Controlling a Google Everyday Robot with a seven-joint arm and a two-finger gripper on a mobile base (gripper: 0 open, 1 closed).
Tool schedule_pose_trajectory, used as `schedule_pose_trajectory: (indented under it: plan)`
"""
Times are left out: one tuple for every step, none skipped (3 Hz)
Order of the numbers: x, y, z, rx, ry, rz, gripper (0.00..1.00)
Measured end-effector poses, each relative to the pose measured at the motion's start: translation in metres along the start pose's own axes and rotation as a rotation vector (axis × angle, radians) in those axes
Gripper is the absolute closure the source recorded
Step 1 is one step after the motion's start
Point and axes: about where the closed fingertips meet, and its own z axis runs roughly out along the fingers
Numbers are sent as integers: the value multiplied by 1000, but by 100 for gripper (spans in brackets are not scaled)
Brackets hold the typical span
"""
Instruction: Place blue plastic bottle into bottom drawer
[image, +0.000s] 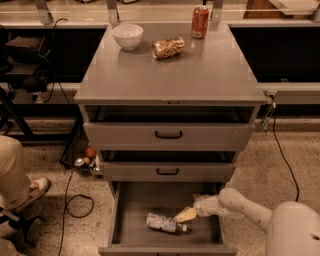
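The blue plastic bottle (164, 223), clear with a white-and-pale-blue label, lies on its side on the floor of the open bottom drawer (134, 202), near the front middle. My gripper (185, 215) reaches into the drawer from the right, on the white arm (240, 203). Its tan fingertips are just behind the bottle's cap end, close to it or touching it.
On the cabinet top (200, 75) stand a white bowl (127, 36), a crumpled gold can on its side and a red soda can (200, 21). The two upper drawers stick out slightly. A person's leg and shoe (20, 180) are at left, with cables on the floor.
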Motion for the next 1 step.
schedule_pose_trajectory:
  plan:
    - [10,-11,-95,-32,-56,60,0]
